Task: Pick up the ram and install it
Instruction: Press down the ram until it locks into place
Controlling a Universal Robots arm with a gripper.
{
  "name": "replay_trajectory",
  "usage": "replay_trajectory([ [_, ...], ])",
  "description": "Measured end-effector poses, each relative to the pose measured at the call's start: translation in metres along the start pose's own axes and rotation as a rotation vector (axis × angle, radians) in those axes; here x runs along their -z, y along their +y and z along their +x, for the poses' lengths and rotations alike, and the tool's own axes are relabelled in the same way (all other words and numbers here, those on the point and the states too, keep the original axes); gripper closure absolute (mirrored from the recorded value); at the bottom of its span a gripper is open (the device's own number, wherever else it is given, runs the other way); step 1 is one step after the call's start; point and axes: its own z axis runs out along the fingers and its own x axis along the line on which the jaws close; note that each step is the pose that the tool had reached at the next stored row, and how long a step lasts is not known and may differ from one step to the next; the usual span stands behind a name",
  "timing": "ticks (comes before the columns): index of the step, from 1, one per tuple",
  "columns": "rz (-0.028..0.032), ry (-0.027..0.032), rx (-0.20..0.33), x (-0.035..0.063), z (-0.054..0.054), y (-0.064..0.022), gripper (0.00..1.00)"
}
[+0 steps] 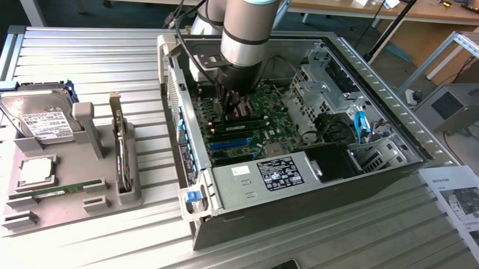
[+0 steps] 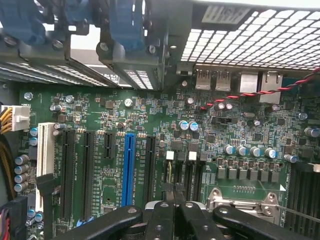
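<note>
A thin green ram [image 1: 56, 192] stick lies flat in the grey fixture [image 1: 109, 203] at the exterior view's left, outside the computer. My gripper [image 1: 238, 105] is down inside the open computer case [image 1: 389, 106], just above the green motherboard [image 1: 266, 101] and beside long dark slots [image 1: 238, 124]. In the wrist view the gripper [image 2: 173, 192] is shut, its black fingers [image 2: 161, 215] pressed together with nothing visible between them. Below them lie the motherboard [image 2: 150, 120], its blue slot [image 2: 129, 170] and the metal processor socket [image 2: 247, 200].
The fixture also holds a hard drive [image 1: 41, 120], an upright expansion card [image 1: 120, 145] and a square silver chip [image 1: 36, 171]. Case walls, a drive cage [image 1: 322, 84] and the power supply [image 1: 258, 179] hem in the arm. A paper sheet [image 1: 456, 196] lies at the right.
</note>
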Motion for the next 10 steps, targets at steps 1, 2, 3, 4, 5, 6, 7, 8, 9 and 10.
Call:
replay_trajectory([
  [1, 0.0, 0.0, 0.0, -0.0002, 0.0, 0.0, 0.89],
  [2, 0.0001, -0.0001, 0.0, -0.0003, 0.0, 0.0, 0.89],
  [3, 0.0002, -0.0001, 0.0, -0.0004, 0.0, 0.0, 0.89],
  [4, 0.0001, -0.0001, 0.0, -0.0005, 0.0, 0.0, 0.89],
  [5, 0.0001, -0.0001, 0.0, -0.0006, 0.0, 0.0, 0.89],
  [6, 0.0003, -0.0003, 0.0, -0.0009, -0.0001, 0.0, 0.89],
  [7, 0.0004, -0.0004, 0.0, -0.0012, -0.0001, 0.0, 0.89],
  [8, 0.0006, -0.0003, 0.0, -0.0015, -0.0001, 0.0, 0.89],
  [9, 0.0005, -0.0001, 0.0, -0.0016, 0.0, 0.0, 0.89],
  [10, 0.0004, 0.0, 0.0, -0.0016, 0.0, 0.0, 0.89],
])
